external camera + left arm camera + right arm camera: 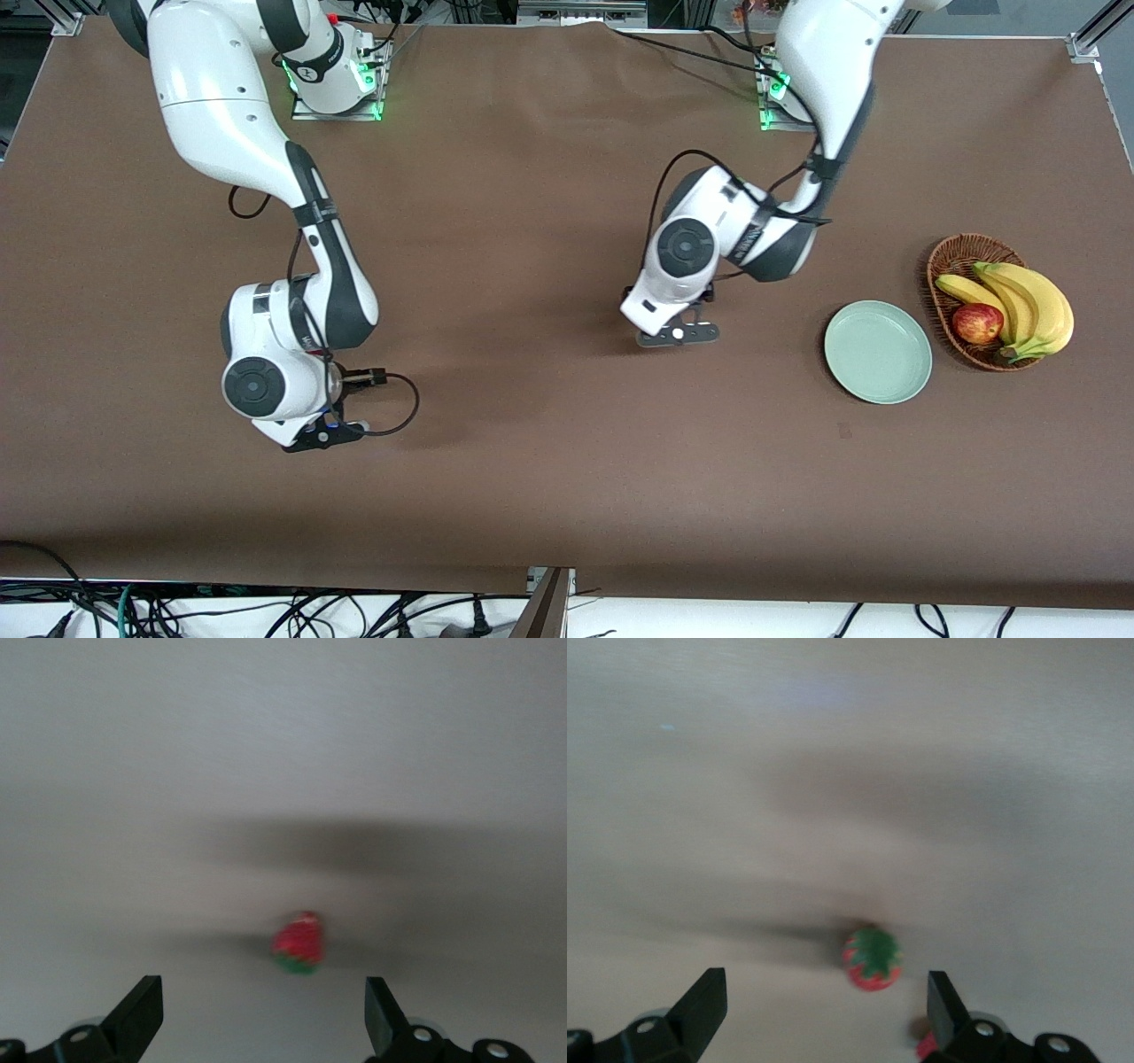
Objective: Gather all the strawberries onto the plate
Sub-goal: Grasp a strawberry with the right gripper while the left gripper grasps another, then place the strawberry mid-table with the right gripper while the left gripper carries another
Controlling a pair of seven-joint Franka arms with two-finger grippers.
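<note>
Front view: brown table (532, 496), cables along its edge; left gripper (264, 1010) and right gripper (827, 1010) spread.

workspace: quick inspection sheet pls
surface: brown table cover, bare at centre
job's things: round pale mint-green plate empty; small red strawberry under left gripper; second strawberry under right gripper
clutter: brown wicker basket beside the plate, holding yellow bananas and red-yellow apple
grippers: both low over the table, jaws open, empty
cables: black cable looping off the right wrist
surroundings: cable tangle below the table edge
</note>
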